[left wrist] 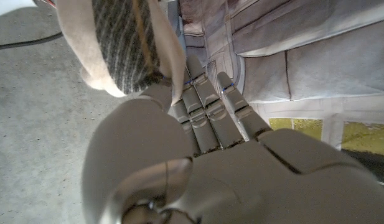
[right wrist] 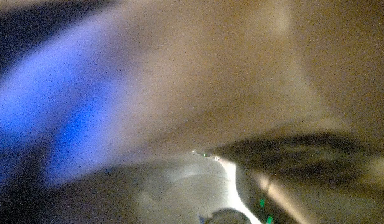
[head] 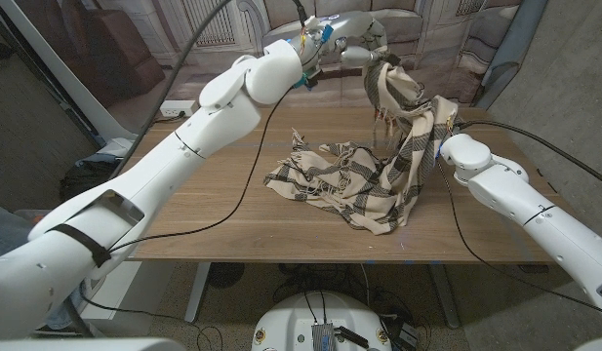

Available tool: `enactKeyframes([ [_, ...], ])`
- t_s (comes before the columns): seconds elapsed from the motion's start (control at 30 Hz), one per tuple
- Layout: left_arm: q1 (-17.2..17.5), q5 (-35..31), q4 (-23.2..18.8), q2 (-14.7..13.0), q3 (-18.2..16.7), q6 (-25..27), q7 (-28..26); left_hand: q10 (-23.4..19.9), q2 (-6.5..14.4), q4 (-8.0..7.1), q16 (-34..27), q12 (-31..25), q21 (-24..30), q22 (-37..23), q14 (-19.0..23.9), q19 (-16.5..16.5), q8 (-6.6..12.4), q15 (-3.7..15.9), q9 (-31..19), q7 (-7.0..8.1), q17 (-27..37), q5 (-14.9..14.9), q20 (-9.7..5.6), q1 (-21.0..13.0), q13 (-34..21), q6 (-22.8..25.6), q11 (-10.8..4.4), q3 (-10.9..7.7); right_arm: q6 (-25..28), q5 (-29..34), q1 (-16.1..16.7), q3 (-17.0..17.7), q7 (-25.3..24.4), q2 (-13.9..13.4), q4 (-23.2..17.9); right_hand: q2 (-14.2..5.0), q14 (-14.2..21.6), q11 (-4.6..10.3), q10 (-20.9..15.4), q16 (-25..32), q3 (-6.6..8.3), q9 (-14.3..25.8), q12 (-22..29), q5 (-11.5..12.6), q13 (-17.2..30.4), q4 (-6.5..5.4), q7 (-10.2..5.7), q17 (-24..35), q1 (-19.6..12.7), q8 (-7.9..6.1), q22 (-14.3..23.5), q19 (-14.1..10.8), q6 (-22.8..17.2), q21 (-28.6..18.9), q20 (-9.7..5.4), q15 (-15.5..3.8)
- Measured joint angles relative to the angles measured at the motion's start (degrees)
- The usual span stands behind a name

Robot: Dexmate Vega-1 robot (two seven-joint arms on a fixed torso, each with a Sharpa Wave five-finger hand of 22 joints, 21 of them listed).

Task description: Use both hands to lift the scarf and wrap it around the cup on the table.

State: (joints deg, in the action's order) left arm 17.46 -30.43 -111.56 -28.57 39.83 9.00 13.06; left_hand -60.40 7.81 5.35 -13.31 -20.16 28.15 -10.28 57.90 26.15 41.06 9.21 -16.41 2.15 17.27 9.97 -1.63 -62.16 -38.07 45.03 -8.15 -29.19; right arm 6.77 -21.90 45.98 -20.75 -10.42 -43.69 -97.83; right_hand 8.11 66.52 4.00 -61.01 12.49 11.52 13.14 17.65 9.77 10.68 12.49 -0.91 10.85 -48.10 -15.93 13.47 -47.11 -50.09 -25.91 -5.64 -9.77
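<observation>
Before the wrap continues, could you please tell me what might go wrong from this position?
1. The left hand holds the scarf only by one end, pinched beside its fingers; that end could slip free.
2. Much of the scarf lies bunched on the table, so it may drag or snag.
3. Cloth drapes over the right hand, and no cup is visible, so it could be knocked.

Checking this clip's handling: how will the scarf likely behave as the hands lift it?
Probably floppy: the scarf hangs limp from the left hand and bunches in folds on the table. Likely light, since a pinch holds one end up. Its fringe may drag or snag.
</observation>
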Motion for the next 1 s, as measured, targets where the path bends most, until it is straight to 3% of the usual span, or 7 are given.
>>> enactKeyframes([
  [0.03,-0.2,0.0,0.3,0.1,0.0,0.0,-1.8,0.0,0.0,0.0,0.0,0.0,0.0,0.0,0.0,0.0,0.0,0.0,0.0,0.0,0.0,0.0,0.0,0.0,0.0,0.0,0.0,0.0,-0.1,0.0,1.6,0.2,0.1,-1.2,-1.9,0.0,-0.1,0.0,0.0,0.0,0.0,0.1,0.0,0.0,0.0,0.0,0.18,-0.1,0.0,0.0,0.0,0.0,-0.2,0.0,0.0,-0.07],
  [0.23,-2.7,-0.3,3.8,2.1,0.5,3.1,-3.9,0.0,-0.2,0.03,0.0,0.0,0.0,0.0,0.0,0.0,0.0,0.0,0.0,0.01,-0.3,0.0,-0.03,0.2,-0.3,0.0,0.0,-0.03,-1.8,-1.1,4.3,1.3,1.1,-2.5,-4.3,0.0,-0.1,0.0,0.0,0.0,0.0,0.1,-0.2,0.0,0.0,0.0,0.18,-0.1,0.0,0.09,0.0,0.0,-0.2,0.0,0.0,-0.07],
  [0.47,-5.4,-0.3,7.3,3.4,1.0,3.1,-3.9,0.3,-0.4,0.34,0.0,-0.4,-0.5,0.1,0.0,-0.8,0.0,0.0,0.0,0.73,-0.2,-0.2,-0.83,0.5,-0.8,0.8,-0.27,-0.34,-4.2,-3.1,4.3,1.3,2.7,-2.5,-4.3,0.0,-0.1,0.0,0.0,0.0,-0.01,0.1,-0.2,0.0,0.1,-0.01,0.2,0.0,0.0,0.12,0.0,0.0,-0.2,0.0,0.01,-0.07],
  [0.5,-5.9,-0.3,7.9,3.5,1.1,6.8,-6.3,0.3,-0.4,0.5,0.0,-0.4,-0.8,0.1,0.0,-0.9,0.0,0.0,0.1,0.73,0.1,-0.2,-0.85,0.5,-1.0,0.8,-0.28,-0.5,-4.6,-3.5,4.3,1.3,3.0,-2.5,-4.3,0.0,-0.1,0.0,0.0,0.0,-0.01,0.1,-0.2,0.0,0.1,-0.01,0.36,0.0,0.0,0.12,0.0,0.0,-0.4,0.0,0.0,-0.07],
  [0.53,-6.2,-0.3,8.3,3.6,1.2,6.8,-6.3,0.3,-0.4,0.5,0.0,-0.4,-0.9,0.2,0.0,-1.1,0.0,0.0,0.1,0.69,0.3,-0.2,-1.04,0.5,-1.1,0.7,-0.28,-0.5,-4.9,-3.7,8.2,3.2,3.3,-4.2,-7.6,0.0,-0.1,0.0,0.0,0.0,-0.01,0.1,-0.2,0.0,0.1,-0.01,0.39,0.0,0.0,0.12,0.0,0.0,-0.4,0.0,0.01,-0.07],
  [0.57,-6.4,-0.3,8.7,3.7,1.3,6.8,-6.3,0.3,-0.4,0.59,-0.2,-0.4,-0.9,0.2,0.0,-1.3,0.0,0.0,0.1,0.57,0.6,-0.2,-0.92,0.5,-1.2,0.6,-0.29,-0.59,-5.2,-3.9,8.9,3.2,3.5,-4.2,-7.6,0.0,-0.1,-0.22,-0.2,0.0,-0.01,0.1,-0.2,0.0,0.1,-0.01,0.39,0.0,0.0,0.12,0.0,0.0,-0.4,-0.1,0.01,-0.07],
  [1.0,-10.7,3.2,16.2,5.4,2.9,9.1,-9.0,0.6,-0.4,0.75,-0.9,-0.6,-2.1,0.2,-0.6,-3.1,-0.01,-0.21,0.3,-0.03,2.1,0.2,-1.02,0.5,-2.3,0.0,-0.58,-0.73,-10.6,-7.5,13.4,5.9,8.2,-6.1,-12.7,-0.01,-0.1,-0.21,-0.2,0.0,-0.03,0.1,-0.5,-0.1,0.1,-0.03,0.7,-0.1,0.0,0.46,0.0,0.0,-0.7,-0.6,0.01,-0.07],
])
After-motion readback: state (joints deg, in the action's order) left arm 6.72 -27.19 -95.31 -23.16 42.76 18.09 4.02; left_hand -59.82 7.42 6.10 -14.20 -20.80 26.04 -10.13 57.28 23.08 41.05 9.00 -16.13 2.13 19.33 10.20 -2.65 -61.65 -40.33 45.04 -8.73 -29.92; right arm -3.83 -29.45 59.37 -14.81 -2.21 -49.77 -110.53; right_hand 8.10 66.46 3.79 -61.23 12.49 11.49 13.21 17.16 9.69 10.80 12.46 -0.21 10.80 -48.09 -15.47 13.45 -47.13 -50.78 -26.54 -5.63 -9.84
